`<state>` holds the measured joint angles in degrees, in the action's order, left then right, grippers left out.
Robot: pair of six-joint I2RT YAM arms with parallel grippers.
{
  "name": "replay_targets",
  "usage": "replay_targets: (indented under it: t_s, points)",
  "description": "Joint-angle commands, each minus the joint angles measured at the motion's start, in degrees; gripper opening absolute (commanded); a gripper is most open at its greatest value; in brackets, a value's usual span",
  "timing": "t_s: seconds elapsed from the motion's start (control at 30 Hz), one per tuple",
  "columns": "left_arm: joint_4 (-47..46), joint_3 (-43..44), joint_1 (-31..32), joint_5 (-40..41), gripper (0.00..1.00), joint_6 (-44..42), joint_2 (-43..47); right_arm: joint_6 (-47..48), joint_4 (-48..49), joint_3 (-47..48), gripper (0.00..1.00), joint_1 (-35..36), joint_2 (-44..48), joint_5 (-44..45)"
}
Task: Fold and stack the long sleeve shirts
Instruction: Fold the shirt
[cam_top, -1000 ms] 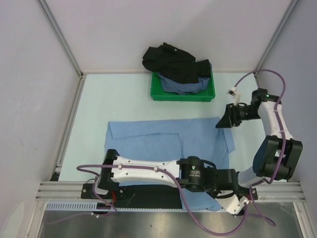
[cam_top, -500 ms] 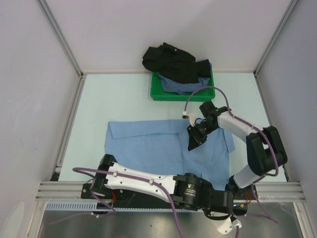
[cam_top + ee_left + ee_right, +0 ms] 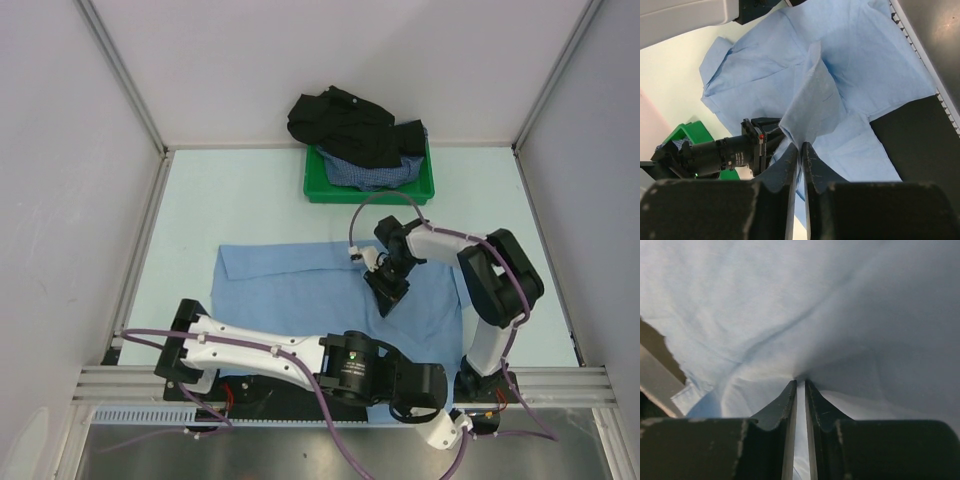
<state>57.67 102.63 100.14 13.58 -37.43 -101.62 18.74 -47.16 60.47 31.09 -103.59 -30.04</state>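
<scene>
Blue shirt (image 3: 290, 290) is spread mid-table, long axis left to right. A central pucker is pinched by the near-closed right gripper (image 3: 385, 295); a raised near-side fold is nipped by the left gripper (image 3: 801, 146).

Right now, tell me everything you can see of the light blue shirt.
The light blue shirt is plain, thin, woven-looking cloth. It lies spread out with layered folds and creases on the pale table, close to the arm bases and apart from the green tray. The right pincer pinches a puckered fold near its middle. The left pincer holds a flap from its near side, lifted into a peak.
</scene>
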Motion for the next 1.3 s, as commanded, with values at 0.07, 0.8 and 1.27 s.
replay_targets:
  t_s: [0.07, 0.8, 1.27]
  points:
    - [-2.5, -3.0, 0.0, 1.6, 0.16, 1.0, 5.2, 3.6, -5.2, 4.7, 0.17, -2.0, 7.5, 10.9]
    - [-7.9, -14.4, -4.5, -10.9, 0.50, 9.5, 14.2, 1.0, -0.2, 4.1, 0.23, 5.6, -4.0, 2.3]
    - [-22.2, -42.0, -18.8, -25.0, 0.80, 15.7, 37.1, 1.4, -6.3, 7.3, 0.29, 3.0, 8.6, -4.4]
